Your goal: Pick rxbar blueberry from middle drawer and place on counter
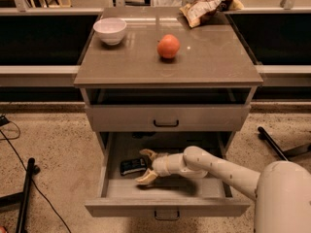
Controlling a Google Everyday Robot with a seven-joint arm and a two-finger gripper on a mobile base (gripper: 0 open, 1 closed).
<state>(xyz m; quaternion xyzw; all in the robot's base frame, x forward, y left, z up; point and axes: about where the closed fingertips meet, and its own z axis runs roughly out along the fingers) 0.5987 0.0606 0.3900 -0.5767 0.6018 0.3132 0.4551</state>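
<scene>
The middle drawer [167, 208] is pulled open below the counter [214, 62]. The rxbar blueberry [131, 166], a small dark flat bar with a pale label, lies on the drawer floor at the left. My gripper [146, 166] is inside the drawer, reaching in from the right on its white arm. Its two tan fingers [146, 177] are spread open, one behind and one in front of the bar's right end. The bar rests on the drawer floor.
On the counter stand a white bowl [110, 30] at the back left, an orange fruit [168, 46] in the middle and a tan-and-brown snack bag [209, 5] at the back right. The upper drawer [166, 117] is closed. Black cables and a stand [24, 188] lie on the floor at left.
</scene>
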